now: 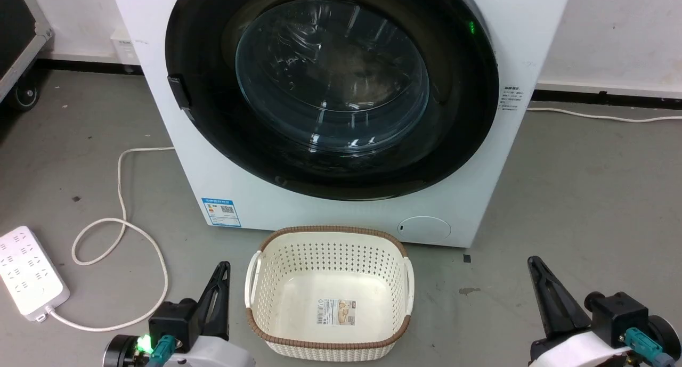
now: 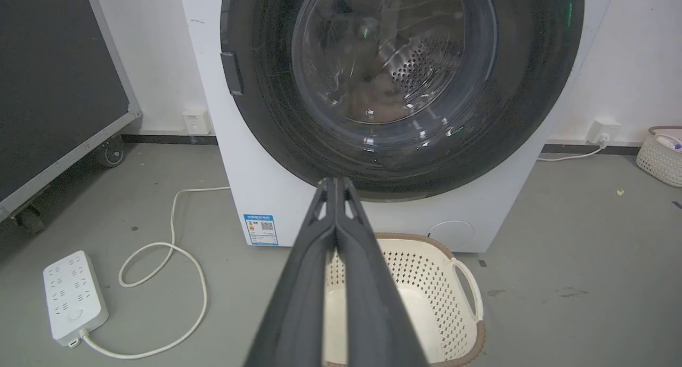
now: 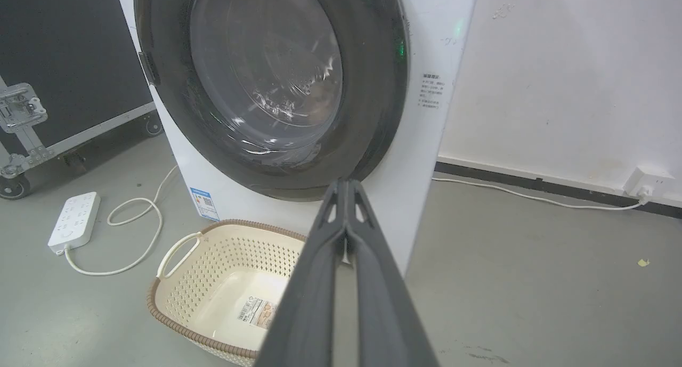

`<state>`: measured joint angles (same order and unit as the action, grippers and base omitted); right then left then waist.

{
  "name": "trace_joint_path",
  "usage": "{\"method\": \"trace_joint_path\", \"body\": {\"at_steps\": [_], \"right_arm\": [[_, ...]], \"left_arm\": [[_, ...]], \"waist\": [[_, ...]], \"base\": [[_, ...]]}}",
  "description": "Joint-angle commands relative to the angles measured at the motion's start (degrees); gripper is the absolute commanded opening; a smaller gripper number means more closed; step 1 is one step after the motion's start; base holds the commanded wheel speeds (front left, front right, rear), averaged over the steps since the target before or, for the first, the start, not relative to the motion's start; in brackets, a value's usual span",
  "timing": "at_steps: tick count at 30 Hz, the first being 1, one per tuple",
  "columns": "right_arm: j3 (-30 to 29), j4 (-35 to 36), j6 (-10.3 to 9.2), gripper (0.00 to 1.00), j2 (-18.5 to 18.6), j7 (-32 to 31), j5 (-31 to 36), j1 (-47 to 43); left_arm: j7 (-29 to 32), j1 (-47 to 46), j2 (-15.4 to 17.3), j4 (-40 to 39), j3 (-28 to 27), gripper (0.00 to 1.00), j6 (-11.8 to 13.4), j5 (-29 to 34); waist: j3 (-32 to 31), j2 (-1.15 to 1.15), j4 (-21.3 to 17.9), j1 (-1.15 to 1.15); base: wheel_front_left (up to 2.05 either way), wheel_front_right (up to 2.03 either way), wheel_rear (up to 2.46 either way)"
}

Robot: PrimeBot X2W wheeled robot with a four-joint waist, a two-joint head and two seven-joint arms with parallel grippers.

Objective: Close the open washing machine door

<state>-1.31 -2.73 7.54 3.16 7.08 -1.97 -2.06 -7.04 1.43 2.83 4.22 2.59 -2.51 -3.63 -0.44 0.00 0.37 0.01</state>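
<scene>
The washing machine door, a wide glossy black rim around bulging clear glass, lies flat against the white machine front with no gap showing; its latch handle is on the left. The door also shows in the left wrist view and the right wrist view. My left gripper hangs low at the lower left, shut and empty, well short of the machine; its fingers are pressed together. At the lower right, my right gripper is likewise shut with nothing in it.
A cream laundry basket stands on the grey floor in front of the machine, between my grippers. A white power strip and its looped cable lie to the left. A wheeled black case stands at far left. Another cable runs right.
</scene>
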Motion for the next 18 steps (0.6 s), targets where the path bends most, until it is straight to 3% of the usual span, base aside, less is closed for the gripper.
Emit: {"method": "trace_joint_path", "body": {"at_steps": [1,18], "right_arm": [[0.1,0.5,-0.03,0.0,-0.2,-0.3,0.4,0.7],[0.5,1.3,-0.04,0.0,-0.2,-2.6,0.9,1.2]], "left_arm": [[0.3,-0.6,0.0,-0.4,-0.3,0.0,0.3,0.3],[2.6,-0.8,0.0,-1.7,-1.1,0.0,1.1,1.4]], "waist": [[0.0,0.0,0.0,0.0],[0.2,0.0,-0.1,0.0]], "base": [[0.0,0.0,0.0],[0.0,0.0,0.0]]}}
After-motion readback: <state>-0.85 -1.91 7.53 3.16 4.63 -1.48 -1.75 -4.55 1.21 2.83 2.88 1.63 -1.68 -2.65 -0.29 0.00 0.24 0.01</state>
